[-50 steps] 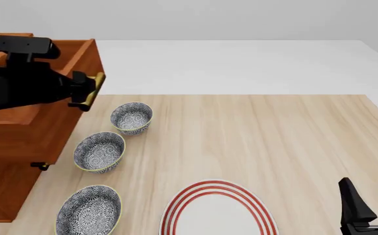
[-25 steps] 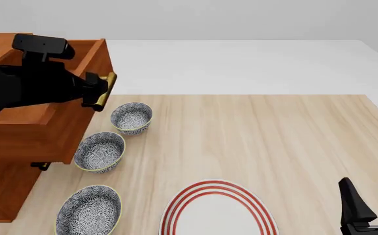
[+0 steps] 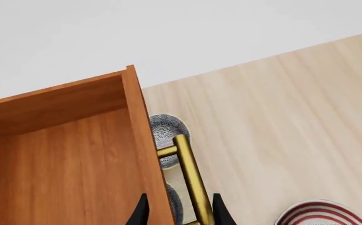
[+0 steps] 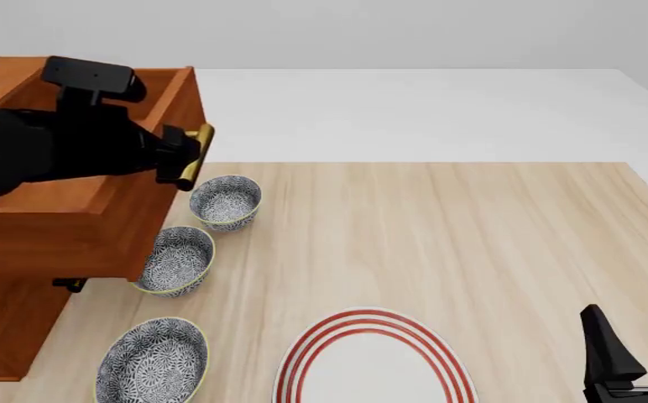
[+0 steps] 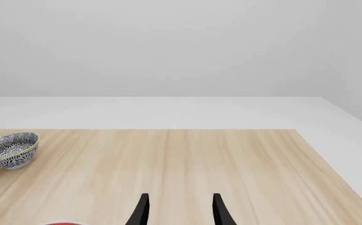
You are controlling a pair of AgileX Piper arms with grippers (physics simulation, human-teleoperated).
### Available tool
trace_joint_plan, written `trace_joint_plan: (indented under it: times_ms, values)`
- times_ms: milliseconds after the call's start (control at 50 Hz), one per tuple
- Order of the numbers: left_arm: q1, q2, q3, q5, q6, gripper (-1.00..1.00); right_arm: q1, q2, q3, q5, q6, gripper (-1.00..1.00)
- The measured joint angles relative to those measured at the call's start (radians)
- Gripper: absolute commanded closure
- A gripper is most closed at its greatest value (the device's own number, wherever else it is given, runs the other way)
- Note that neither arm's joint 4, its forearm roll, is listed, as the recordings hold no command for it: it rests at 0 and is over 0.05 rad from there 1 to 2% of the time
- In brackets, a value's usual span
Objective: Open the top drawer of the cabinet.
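The cabinet [image 4: 5,336] stands at the table's left edge. Its top drawer [image 4: 100,227] is pulled well out, its front overhanging the middle bowl. My left gripper [image 4: 186,157] is open around the drawer's brass handle [image 4: 194,153]. In the left wrist view the brass handle [image 3: 190,178] runs between the two black fingers of the left gripper [image 3: 179,216], beside the drawer's front panel [image 3: 145,154] and its bare wooden inside. My right gripper [image 4: 638,337] stands open near the table's front right corner, holding nothing; the right wrist view shows the right gripper [image 5: 179,211] over bare table.
Three patterned bowls [image 4: 226,201] [image 4: 175,259] [image 4: 153,361] lie in a row beside the cabinet. A red-ringed white plate [image 4: 371,361] sits at the front middle. The end of a lower drawer's handle [image 4: 69,285] pokes out under the open drawer. One bowl [image 5: 10,148] shows in the right wrist view.
The left gripper has moved right with the handle, and the top drawer has slid further out, now partly covering the middle bowl. The right arm has not moved.
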Motion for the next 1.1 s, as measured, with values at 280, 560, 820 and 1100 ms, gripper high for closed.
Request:
trace_joint_plan:
  times_ms: [280, 560, 820, 1100]
  values:
    - [-0.012, 0.004, -0.003, -0.001, -0.007, -1.00, 0.000, 0.000, 0.000, 0.000, 0.000, -1.00]
    - [-0.016, 0.004, -0.002, -0.003, -0.016, -1.00, 0.000, 0.000, 0.000, 0.000, 0.000, -1.00]
    - [-0.021, 0.004, -0.002, -0.003, -0.023, -1.00, 0.000, 0.000, 0.000, 0.000, 0.000, -1.00]
    - [-0.031, 0.009, -0.017, 0.027, -0.039, -1.00, 0.000, 0.000, 0.000, 0.000, 0.000, -1.00]
